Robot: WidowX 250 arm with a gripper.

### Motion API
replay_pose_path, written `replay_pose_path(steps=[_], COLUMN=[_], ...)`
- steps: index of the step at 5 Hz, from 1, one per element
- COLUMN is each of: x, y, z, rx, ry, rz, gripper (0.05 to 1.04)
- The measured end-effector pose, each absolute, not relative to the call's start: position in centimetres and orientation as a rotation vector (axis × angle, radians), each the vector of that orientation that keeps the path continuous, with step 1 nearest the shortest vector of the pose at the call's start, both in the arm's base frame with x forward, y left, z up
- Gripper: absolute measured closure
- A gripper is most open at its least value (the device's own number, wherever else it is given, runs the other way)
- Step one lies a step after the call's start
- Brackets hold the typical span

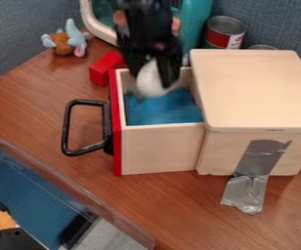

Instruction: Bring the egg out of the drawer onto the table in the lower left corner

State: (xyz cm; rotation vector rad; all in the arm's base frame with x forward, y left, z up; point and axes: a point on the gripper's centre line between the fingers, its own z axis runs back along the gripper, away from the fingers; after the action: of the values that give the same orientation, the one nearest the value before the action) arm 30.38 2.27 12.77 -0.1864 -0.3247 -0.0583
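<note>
Wood-grain table [29, 110] ends at a slanting edge, lower left; blue fabric wall [16, 34] bounds the rear. Blur obscures the gripper [154, 71]; its fingers are parted by roughly the width of the white egg [150, 80], closed on it over the open drawer [160, 149]. Egg height relative to the drawer rim cannot be determined. Box [257, 88] conceals the drawer's inner end. Black handle [66, 128] projects left over the table. Red block [101, 72] sits just beside the far front corner. Teal toy microwave [195, 24] is cut off above.
</note>
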Motion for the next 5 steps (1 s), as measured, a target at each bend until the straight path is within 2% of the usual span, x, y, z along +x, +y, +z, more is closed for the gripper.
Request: replay_pose_path(steps=[1, 2, 3, 4, 5], x=[30.6, 30.2, 29.2, 27.7, 25.5], y=[3.3, 6.4, 10.7, 15.0, 16.7], z=[17.7, 19.2, 18.6, 16.9, 14.8], rx=[-0.226, -0.161, -0.078, -0.058, -0.023], ry=[-0.457, -0.49, -0.458, -0.425, -0.376], rz=[-0.017, 0.055, 0.171, 0.319, 0.382], gripper=[0.287, 0.287, 0.287, 0.287, 0.287])
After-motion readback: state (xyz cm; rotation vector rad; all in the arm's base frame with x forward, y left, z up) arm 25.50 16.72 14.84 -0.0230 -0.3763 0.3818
